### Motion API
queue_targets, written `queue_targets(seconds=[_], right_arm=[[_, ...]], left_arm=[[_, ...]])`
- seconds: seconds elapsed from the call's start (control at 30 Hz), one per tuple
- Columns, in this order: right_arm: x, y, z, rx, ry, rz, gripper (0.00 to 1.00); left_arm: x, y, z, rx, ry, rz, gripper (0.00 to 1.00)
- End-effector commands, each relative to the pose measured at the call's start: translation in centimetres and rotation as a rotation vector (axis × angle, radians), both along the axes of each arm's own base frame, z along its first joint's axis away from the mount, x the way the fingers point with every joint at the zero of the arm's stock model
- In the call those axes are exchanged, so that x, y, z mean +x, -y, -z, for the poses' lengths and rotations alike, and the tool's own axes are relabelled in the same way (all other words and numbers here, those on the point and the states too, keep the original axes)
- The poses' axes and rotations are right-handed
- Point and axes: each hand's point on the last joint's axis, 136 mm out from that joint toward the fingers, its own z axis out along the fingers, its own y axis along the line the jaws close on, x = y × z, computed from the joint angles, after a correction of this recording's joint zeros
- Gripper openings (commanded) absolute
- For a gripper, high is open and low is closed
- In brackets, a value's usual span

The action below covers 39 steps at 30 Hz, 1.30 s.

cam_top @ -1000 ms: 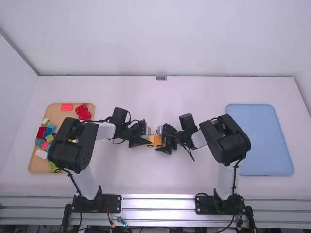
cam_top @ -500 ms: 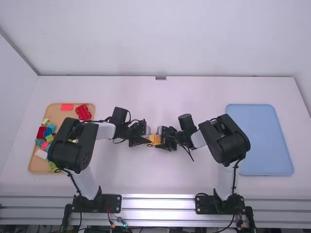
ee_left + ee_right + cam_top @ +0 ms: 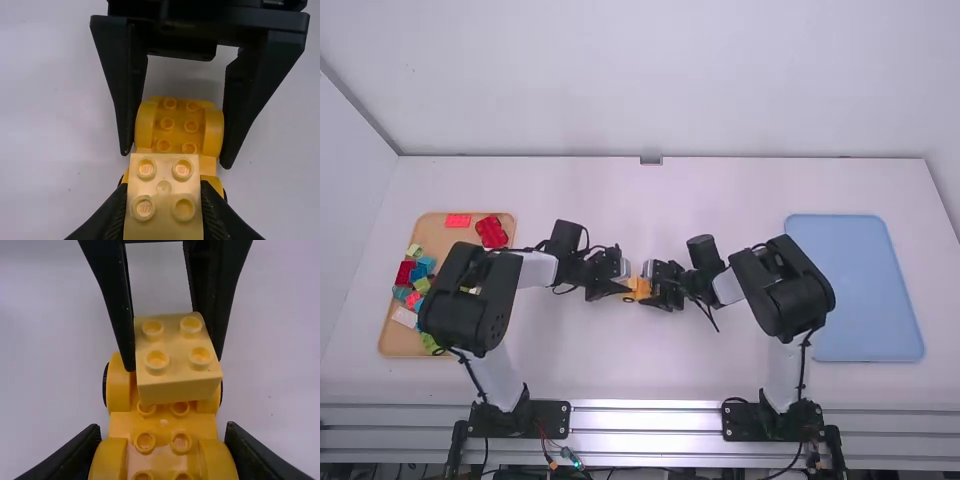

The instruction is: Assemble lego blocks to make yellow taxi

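Note:
Mid-table, my left gripper (image 3: 623,288) and my right gripper (image 3: 650,288) face each other over a yellow car base (image 3: 641,290). At the bottom of the left wrist view, my left gripper (image 3: 164,207) is shut on a pale yellow two-by-two block (image 3: 164,189). The block (image 3: 179,357) lies over the base's left end, slightly turned; whether it is seated on the studs I cannot tell. My right gripper (image 3: 164,452) is shut on the car base (image 3: 162,429), one finger outside each rounded fender. Black wheels show at the base's far end in the right wrist view.
At the left, a wooden tray (image 3: 438,235) holds several coloured blocks, with red ones (image 3: 491,231) near its far edge; the left arm passes over it. A blue tray (image 3: 865,290) lies at the right, beside the right arm.
My right gripper has closed on the car base since a second ago. The left arm looks almost unmoved.

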Motion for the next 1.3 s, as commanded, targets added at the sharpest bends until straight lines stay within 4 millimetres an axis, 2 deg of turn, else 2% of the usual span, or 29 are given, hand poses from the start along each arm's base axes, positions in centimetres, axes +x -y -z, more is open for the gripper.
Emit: queue_targets(seconds=[0.0, 0.2, 0.57, 1.27], right_arm=[[0.2, 0.0, 0.3, -0.001, -0.010, -0.001, 0.54], [-0.4, 0.2, 0.7, -0.021, 0.007, -0.034, 0.54], [-0.5, 0.2, 0.7, -0.016, 0.006, -0.039, 0.56], [-0.5, 0.2, 0.6, -0.015, 0.008, -0.040, 0.57]], left_arm=[[0.1, 0.0, -0.5, 0.003, 0.007, 0.001, 0.18], [-1.3, 0.2, 0.0, 0.027, 0.026, 0.076, 0.13], [-1.5, 0.7, -0.7, -0.024, 0.028, 0.094, 0.16], [-1.6, 0.8, -0.8, -0.030, 0.015, 0.093, 0.17]])
